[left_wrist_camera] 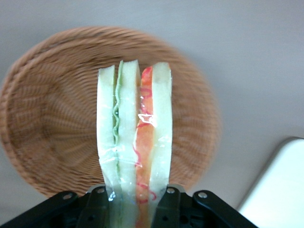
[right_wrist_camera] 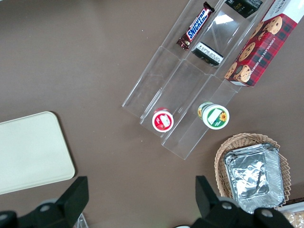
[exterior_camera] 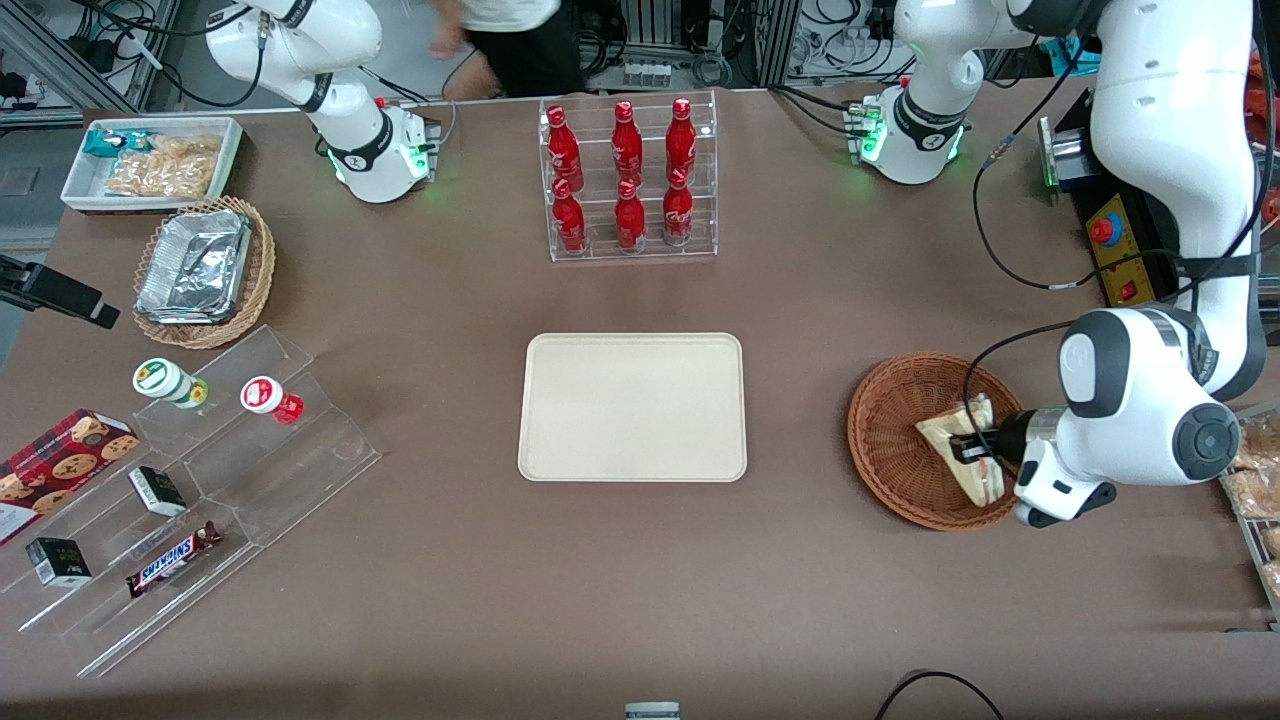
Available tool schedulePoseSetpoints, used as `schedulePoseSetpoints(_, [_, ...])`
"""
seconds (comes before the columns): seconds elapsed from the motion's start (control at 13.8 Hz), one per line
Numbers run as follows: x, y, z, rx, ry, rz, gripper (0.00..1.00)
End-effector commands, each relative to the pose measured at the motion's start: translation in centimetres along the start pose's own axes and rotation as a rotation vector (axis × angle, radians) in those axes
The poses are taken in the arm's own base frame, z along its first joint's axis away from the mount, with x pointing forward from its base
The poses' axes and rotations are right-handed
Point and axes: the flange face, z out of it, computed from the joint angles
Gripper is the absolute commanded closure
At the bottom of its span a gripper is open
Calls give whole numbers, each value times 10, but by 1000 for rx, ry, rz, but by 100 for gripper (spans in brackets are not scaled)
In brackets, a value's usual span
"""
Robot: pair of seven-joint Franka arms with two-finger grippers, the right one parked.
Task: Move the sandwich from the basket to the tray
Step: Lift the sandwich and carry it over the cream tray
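Pincer (left_wrist_camera: 134, 202) grips sandwich (left_wrist_camera: 135, 142) above basket (left_wrist_camera: 47, 128)

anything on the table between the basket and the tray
No, only bare brown table between the basket and tray, per the front view. The tool grips the sandwich over the basket.

A robotics laboratory, staged as a snack counter: two white robot arms (exterior_camera: 350, 110) are bolted to a brown surface (exterior_camera: 640, 580), their bases glowing green, with cable bundles and metal framing (exterior_camera: 690, 40) just past its edge. A red emergency-stop button (exterior_camera: 1104, 230) sits beside the working arm. Near the cream tray (exterior_camera: 633, 406), a clear acrylic rack holds red bottles (exterior_camera: 627, 175), and stepped acrylic shelves (exterior_camera: 200, 500) display packaged sweets.
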Motion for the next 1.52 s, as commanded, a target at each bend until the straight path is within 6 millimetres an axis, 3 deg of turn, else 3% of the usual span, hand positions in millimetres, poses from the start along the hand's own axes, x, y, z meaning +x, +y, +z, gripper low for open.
schedulePoseSetpoints(0.0, [-36,93,-4,49,3,86,87])
schedulePoseSetpoints(0.07, [-51,127,2,54,7,91,87])
schedulePoseSetpoints(0.36, [-119,263,62,105,-1,141,86])
schedulePoseSetpoints(0.65, [-163,340,128,134,7,111,86])
schedulePoseSetpoints(0.87, [-182,375,157,157,80,84,86])
schedulePoseSetpoints(1.01, [-193,389,177,168,115,84,85])
schedulePoseSetpoints(1.45, [-219,404,191,180,114,89,84])
